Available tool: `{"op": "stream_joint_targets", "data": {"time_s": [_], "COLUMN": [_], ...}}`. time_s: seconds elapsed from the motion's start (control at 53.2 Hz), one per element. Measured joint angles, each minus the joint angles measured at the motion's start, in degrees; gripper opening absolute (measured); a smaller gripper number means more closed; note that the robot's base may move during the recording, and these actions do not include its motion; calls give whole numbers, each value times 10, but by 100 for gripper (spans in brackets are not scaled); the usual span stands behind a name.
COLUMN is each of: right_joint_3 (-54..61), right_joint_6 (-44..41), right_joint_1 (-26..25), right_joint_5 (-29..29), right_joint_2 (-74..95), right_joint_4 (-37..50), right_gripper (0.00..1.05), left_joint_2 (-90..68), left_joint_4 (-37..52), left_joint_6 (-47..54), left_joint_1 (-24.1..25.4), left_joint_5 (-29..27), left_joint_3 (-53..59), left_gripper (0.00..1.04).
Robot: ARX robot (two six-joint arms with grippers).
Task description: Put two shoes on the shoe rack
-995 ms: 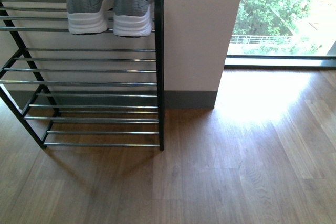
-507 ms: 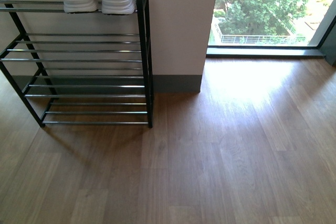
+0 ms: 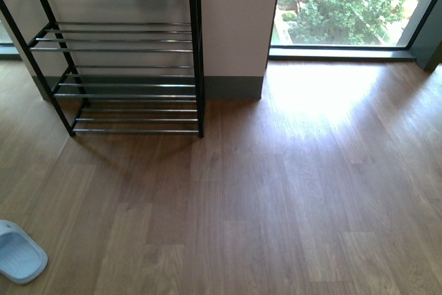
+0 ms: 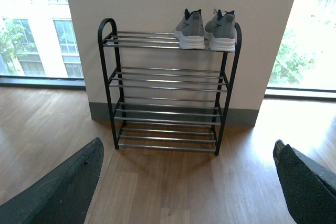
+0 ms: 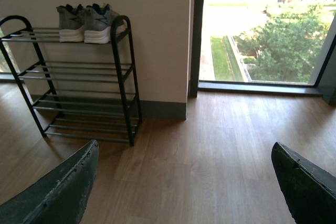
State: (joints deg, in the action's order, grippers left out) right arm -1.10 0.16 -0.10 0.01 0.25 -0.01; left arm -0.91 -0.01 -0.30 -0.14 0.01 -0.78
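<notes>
- My left gripper (image 4: 187,148) has its jaws spread wide with nothing between them; both fingers (image 4: 58,187) are matte black and coarse-surfaced.
- My right gripper (image 5: 185,145) is the same: jaws wide apart and empty, rough black fingers (image 5: 307,182).
- The two grey knit sneakers with thick white soles, one (image 4: 190,24) and the other (image 4: 221,26), stand upright on their soles on the top tier of the tall rack of thin black metal frame and shiny silver rods (image 4: 168,86).
- They sit side by side at the rack's right end, the outer one just beside the rounded black end hoop.
- Their long axes run front to back, across the rods and parallel to each other. The ends facing the room look like the heels, with dark navy collars on top, though I cannot be sure.
- The lower tiers are bare rods.
- The rack stands on a brown wood-plank floor (image 3: 276,191) against a cream wall (image 3: 235,18) with a grey skirting board (image 3: 233,88).
- A pale blue smooth slipper (image 3: 17,253) lies on the floor, well apart from the rack.
</notes>
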Motion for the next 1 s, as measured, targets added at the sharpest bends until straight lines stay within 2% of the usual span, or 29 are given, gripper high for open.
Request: {"op": "stream_joint_targets", "data": {"time_s": [0.995], "right_joint_3": [0], "right_joint_6": [0], "right_joint_1": [0], "right_joint_5": [0], "right_joint_2": [0], "right_joint_4": [0], "right_gripper": [96], "left_joint_2": [0], "left_joint_4": [0], "left_joint_6": [0], "left_joint_1": [0], "left_joint_5": [0], "left_joint_3": [0], "left_gripper": [95]}}
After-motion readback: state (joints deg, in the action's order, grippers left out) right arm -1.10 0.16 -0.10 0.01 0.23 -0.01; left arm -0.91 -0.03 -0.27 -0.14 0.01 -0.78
